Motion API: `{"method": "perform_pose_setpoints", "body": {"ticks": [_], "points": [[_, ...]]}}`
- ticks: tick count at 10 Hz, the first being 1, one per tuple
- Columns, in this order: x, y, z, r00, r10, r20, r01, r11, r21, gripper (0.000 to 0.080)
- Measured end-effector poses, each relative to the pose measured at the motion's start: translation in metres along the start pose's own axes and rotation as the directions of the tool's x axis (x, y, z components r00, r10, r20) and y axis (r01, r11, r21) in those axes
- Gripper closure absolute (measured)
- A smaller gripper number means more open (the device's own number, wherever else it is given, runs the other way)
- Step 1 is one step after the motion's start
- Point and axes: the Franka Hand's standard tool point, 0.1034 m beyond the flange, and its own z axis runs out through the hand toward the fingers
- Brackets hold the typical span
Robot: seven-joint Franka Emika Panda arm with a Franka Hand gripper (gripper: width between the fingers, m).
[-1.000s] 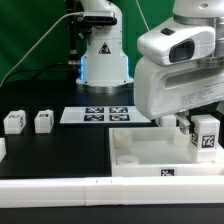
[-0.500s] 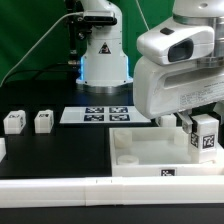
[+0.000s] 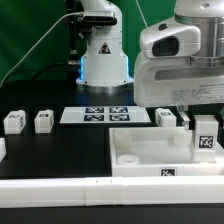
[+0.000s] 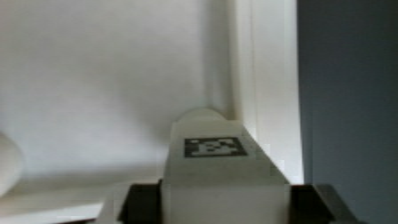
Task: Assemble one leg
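The small white plastic rectangular leg (image 3: 206, 137), bearing a black-and-white square tag on its face, stands upright over the corner of the large white square tray-like tabletop (image 3: 140, 152) nearest the exterior view's right. The two-finger gripper (image 3: 200, 118) is directly above it, and the wrist view shows the dark fingers (image 4: 143, 203) pressed against both flanks of the leg (image 4: 219, 164), so the tool is closed narrow and holding that part. Whether the leg's lower end is already in the corner socket or just clear of it cannot be told; the tray wall hides the joint. Judgement: the step in hand is the seating of this leg at that corner of the tabletop. The next move calls for turning the leg further to screw it in, with the leg kept vertical, before release. A tilt at this stage would risk jamming it against the rim. Two further small white tagged blocks (image 3: 13, 121) (image 3: 43, 121) sit well apart from the tabletop toward the exterior view's left, another block (image 3: 166, 117) stands just beyond the tabletop's far edge, and the marker board (image 3: 95, 114) lies flat beyond the tabletop.
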Motion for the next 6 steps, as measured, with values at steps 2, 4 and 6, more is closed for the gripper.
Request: {"method": "perform_pose_setpoints", "body": {"ticks": [2, 4, 6], "points": [[-0.0007, -0.0017, 0.0008, 0.965, 0.263, 0.002, -0.263, 0.965, 0.007, 0.0504], [-0.0016, -0.004, 0.001, 0.873, 0.487, 0.007, -0.488, 0.873, 0.009, 0.0504], [-0.0024, -0.0069, 0.0012, 0.748, 0.664, 0.01, -0.664, 0.748, 0.009, 0.0504]]}}
